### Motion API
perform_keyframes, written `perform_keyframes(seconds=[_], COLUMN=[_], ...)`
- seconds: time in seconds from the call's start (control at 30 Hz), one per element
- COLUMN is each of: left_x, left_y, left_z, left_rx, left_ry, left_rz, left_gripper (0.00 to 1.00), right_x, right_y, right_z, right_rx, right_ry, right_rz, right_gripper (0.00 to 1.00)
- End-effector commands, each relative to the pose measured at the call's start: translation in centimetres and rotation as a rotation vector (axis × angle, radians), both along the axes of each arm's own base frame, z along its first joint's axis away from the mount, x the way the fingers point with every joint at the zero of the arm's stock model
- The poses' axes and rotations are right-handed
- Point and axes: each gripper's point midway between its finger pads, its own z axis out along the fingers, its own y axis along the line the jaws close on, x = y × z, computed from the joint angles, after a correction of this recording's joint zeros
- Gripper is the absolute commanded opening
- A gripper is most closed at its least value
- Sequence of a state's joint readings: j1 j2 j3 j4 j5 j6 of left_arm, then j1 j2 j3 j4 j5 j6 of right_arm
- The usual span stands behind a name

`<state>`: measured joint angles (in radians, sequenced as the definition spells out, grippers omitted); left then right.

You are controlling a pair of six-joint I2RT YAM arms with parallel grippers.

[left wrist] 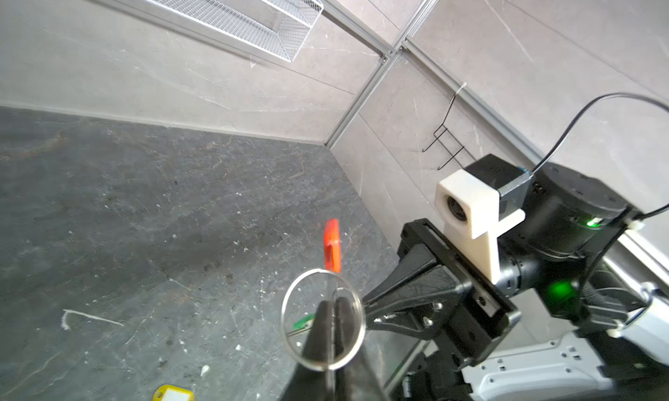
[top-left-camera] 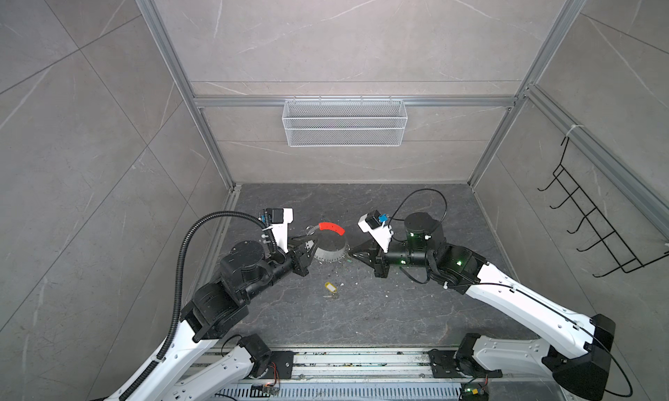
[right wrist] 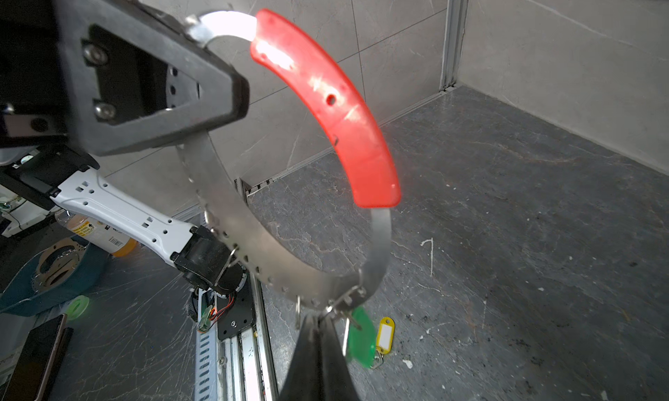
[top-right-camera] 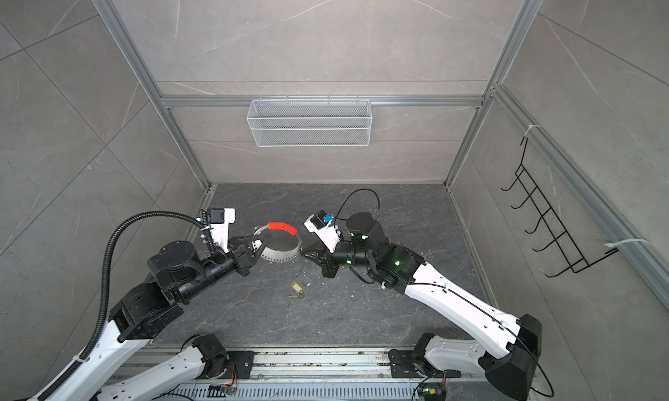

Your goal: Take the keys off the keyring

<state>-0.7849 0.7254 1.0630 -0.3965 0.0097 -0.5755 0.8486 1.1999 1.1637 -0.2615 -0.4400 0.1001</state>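
Keyring point(top-left-camera: 327, 258) held on edge just above the dark stone table point(top-left-camera: 380, 308), between my two grippers, in both top views. It is a flat grey metal band pierced with small holes and bent into a hoop, with a red sleeve point(top-left-camera: 331, 228) along its upper arc.

My left gripper point(top-left-camera: 313, 240) is closed tight on the band at the hoop's left side, close to one end of the sleeve. In the left wrist view the band runs edge-on between its fingertips point(left wrist: 322, 330), and a silver split ring point(left wrist: 283, 317) shows as a circle around them.

My right gripper point(top-left-camera: 350, 253) is closed as well, its tips pinching the hoop's lower rim on the right side. Just beside those tips the green-tagged key point(right wrist: 362, 339) hangs from the band.

The yellow-tagged key point(top-left-camera: 329, 288) lies flat on the table, off the hoop, nearer the robot base and apart from both grippers.
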Motion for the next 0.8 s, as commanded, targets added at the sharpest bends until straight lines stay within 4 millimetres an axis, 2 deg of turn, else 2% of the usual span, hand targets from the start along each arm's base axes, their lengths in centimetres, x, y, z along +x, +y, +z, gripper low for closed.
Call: perform_keyframes(seconds=[0.0,0.07,0.13,0.27,0.57,0.6,0.7,0.77], left_x=[-0.4,-0.5,-0.5,-0.5,-1.1,-1.2,-1.4,-1.5], left_y=[-0.2,-0.3,-0.3,-0.5,-0.7,-0.7,-0.6,-0.6], left_z=[1.6,1.6,1.6,1.7,3.5,3.6,4.4,4.8], left_rx=[-0.030,-0.030,-0.030,-0.036,-0.026,-0.022,-0.014,-0.006], left_ry=[-0.032,-0.030,-0.029,-0.032,-0.055,-0.057,-0.069,-0.072], left_rz=[-0.026,-0.034,-0.034,-0.039,-0.077,-0.081,-0.090,-0.092], left_gripper=[0.06,0.13,0.14,0.00,0.00,0.00,0.00,0.00], right_x=[-0.3,-0.3,-0.3,-0.1,0.2,0.2,0.1,-0.3], right_y=[0.0,0.0,0.0,0.1,-0.4,-0.6,-1.0,-1.3], right_z=[2.7,2.8,2.8,2.7,2.2,2.3,2.6,3.0], right_rx=[0.057,0.059,0.058,0.054,0.040,0.046,0.065,0.076], right_ry=[-0.051,-0.053,-0.053,-0.049,-0.061,-0.069,-0.097,-0.114], right_rz=[0.022,0.022,0.021,0.015,-0.014,-0.018,-0.028,-0.024], right_gripper=[0.00,0.00,0.00,0.00,0.01,0.05,0.28,0.37])
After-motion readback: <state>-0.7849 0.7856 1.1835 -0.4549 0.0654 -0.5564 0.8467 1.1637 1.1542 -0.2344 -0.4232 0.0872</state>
